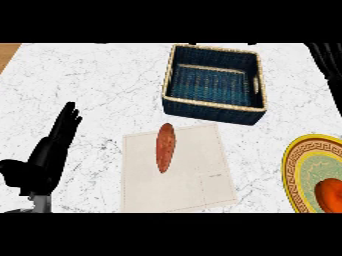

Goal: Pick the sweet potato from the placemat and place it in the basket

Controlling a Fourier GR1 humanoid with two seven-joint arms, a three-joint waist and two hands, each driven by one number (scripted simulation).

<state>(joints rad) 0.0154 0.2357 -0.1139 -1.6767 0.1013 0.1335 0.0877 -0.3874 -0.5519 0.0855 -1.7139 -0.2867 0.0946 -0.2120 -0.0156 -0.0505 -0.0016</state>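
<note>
The long reddish-brown sweet potato (166, 147) lay on the pale square placemat (178, 170), its long axis nearly vertical in the view, upper tip toward the dark-blue woven basket (214, 107). The left robot hand (50, 150) rested with straight fingers on the white marble table (93, 85); the right was perhaps the dark shape at the right edge.

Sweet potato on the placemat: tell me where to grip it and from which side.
Grip the sweet potato across its thick middle, coming from above. It lies flat on the placemat, long axis pointing roughly toward the basket, tapering at both ends, so fingers should close across its narrow width.
</note>
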